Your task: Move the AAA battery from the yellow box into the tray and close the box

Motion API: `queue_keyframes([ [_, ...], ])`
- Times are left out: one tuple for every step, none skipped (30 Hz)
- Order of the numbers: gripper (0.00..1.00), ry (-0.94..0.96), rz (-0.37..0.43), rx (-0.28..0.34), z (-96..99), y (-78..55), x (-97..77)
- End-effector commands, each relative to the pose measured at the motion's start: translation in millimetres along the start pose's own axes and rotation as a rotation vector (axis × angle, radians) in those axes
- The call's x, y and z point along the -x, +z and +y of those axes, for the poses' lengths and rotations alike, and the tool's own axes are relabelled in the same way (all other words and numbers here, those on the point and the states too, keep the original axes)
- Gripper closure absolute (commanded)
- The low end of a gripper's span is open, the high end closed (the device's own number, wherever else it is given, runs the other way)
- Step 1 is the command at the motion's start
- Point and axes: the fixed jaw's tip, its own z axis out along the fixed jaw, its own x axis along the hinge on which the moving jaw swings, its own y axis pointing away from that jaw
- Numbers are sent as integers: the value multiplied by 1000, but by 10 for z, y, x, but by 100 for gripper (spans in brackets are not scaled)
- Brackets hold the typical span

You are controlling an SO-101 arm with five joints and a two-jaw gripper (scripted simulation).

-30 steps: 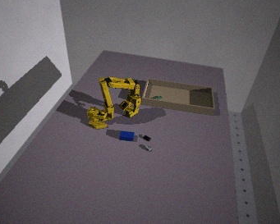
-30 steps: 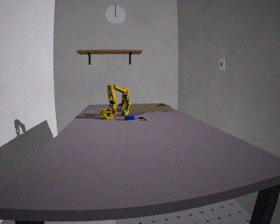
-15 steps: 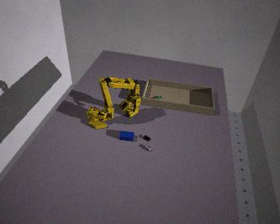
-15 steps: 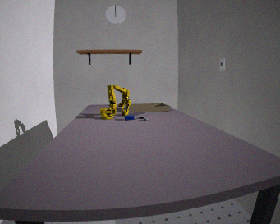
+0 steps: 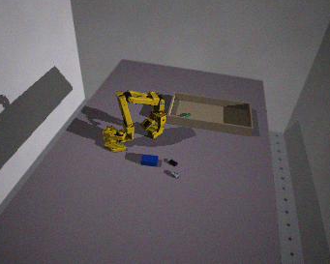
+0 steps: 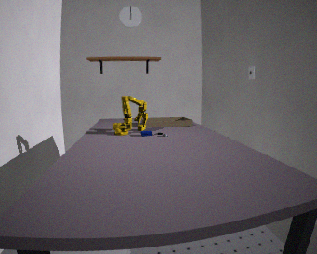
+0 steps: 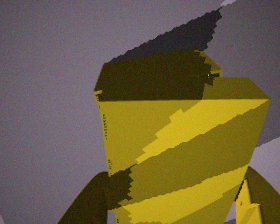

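Note:
My gripper (image 5: pixel 155 136) (image 6: pixel 141 129) (image 7: pixel 175 174) is low over the table, between the arm's base and the tray. It is shut on the yellow box (image 7: pixel 150 120), which fills the middle of the wrist view between the two fingers. A second yellow part shows, dark and stepped, at its far end; which part is lid and which is base cannot be told surely. The tray (image 5: pixel 211 127) (image 6: pixel 167 123) stands right of the gripper. A small green thing (image 5: pixel 186 115) lies inside near its left end, probably the AAA battery. The box's inside is hidden.
A blue box (image 5: pixel 149 161) (image 6: pixel 147 133) stands in front of the arm. A small black thing (image 5: pixel 172 162) and a small pale grey thing (image 5: pixel 175 175) lie to its right. The tray's raised walls stand close to the arm's right side.

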Motion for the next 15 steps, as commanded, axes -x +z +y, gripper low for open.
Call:
queue_keyframes([
  [79, -33, 38, 9, 5, -45, -76],
  [79, -39, 38, 10, 5, -45, -77],
  [79, -45, 38, 10, 6, -45, -78],
  [79, -51, 38, 10, 6, -45, -79],
  [79, -51, 38, 10, 6, -45, -79],
  [79, -51, 38, 10, 6, -45, -79],
  [79, -57, 38, 10, 6, -45, -80],
  [79, -63, 38, 10, 6, -45, -81],
  [79, -69, 37, 10, 6, -45, -82],
  [79, -75, 37, 10, 6, -45, -83],
  [79, -80, 37, 10, 6, -45, -84],
  [79, -85, 37, 10, 6, -45, -85],
  [79, -89, 37, 10, 6, -45, -86],
  [79, -92, 37, 11, 6, -45, -86],
  [79, -95, 37, 11, 6, -45, -87],
])
